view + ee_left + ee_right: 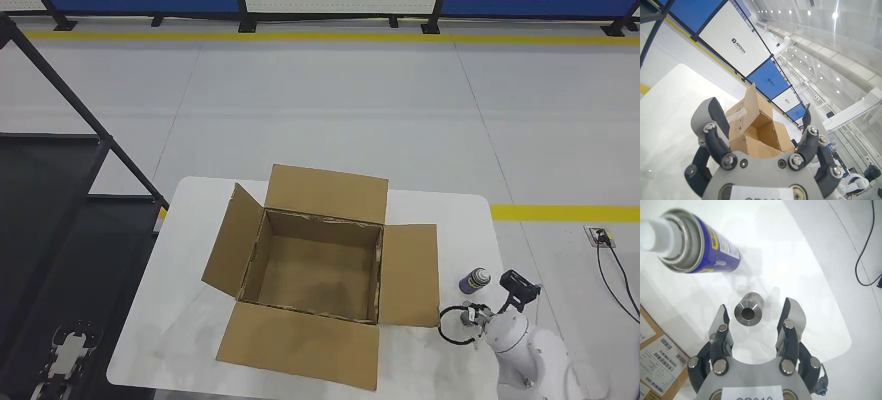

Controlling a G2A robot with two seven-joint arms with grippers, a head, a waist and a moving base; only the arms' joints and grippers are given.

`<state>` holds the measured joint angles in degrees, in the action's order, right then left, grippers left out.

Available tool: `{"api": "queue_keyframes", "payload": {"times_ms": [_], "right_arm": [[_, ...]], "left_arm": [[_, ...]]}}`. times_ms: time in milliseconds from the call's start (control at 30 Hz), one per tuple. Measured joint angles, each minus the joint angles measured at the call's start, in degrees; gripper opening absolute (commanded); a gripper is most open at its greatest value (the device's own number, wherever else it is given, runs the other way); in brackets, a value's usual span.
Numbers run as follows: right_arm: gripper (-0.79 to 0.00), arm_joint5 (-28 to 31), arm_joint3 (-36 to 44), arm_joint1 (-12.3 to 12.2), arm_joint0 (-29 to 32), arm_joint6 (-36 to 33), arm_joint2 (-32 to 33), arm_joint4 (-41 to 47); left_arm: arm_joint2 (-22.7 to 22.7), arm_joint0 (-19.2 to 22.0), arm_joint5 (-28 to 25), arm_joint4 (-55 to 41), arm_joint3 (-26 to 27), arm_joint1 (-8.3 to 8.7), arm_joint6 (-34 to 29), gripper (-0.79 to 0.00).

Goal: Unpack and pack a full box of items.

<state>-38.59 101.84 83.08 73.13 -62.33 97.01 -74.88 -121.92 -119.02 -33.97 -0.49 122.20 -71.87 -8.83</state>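
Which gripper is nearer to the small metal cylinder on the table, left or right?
Right. The right gripper is at the metal cylinder, open fingers either side of it. The left gripper is far off, beyond the cardboard box.

A white table (440, 215) with rounded corners carries an open cardboard box (315, 270) at its middle, flaps spread. Beside the box's right flap stand a blue spray can (479, 281) and a short metal tube (749, 311), slightly apart.
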Motion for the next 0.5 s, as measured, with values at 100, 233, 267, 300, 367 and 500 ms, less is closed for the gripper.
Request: {"api": "queue_keyframes", "payload": {"times_ms": [100,233,267,300,367,500], "right_arm": [[0.0,-1.23,7.18,0.25,3.78,4.01,1.93,3.61],[0.0,-0.31,16.81,0.92,8.63,12.68,3.19,11.75],[0.0,0.51,18.79,1.12,9.59,15.21,3.2,14.14],[0.0,2.26,21.27,1.4,10.86,18.73,3.03,17.68],[0.0,5.77,24.57,1.83,12.71,24.46,2.88,23.56],[0.0,7.34,26.07,2.04,13.48,33.59,3.1,29.98]], "left_arm": [[0.0,0.0,0.0,0.0,0.0,0.0,0.0,0.0],[0.0,0.0,0.0,0.0,0.0,0.0,0.0,0.0],[0.0,0.0,0.0,0.0,0.0,0.0,0.0,0.0],[0.0,0.0,0.0,0.0,0.0,0.0,0.0,0.0],[0.0,0.0,0.0,0.0,0.0,0.0,0.0,0.0],[0.0,0.0,0.0,0.0,0.0,0.0,0.0,0.0]]}}
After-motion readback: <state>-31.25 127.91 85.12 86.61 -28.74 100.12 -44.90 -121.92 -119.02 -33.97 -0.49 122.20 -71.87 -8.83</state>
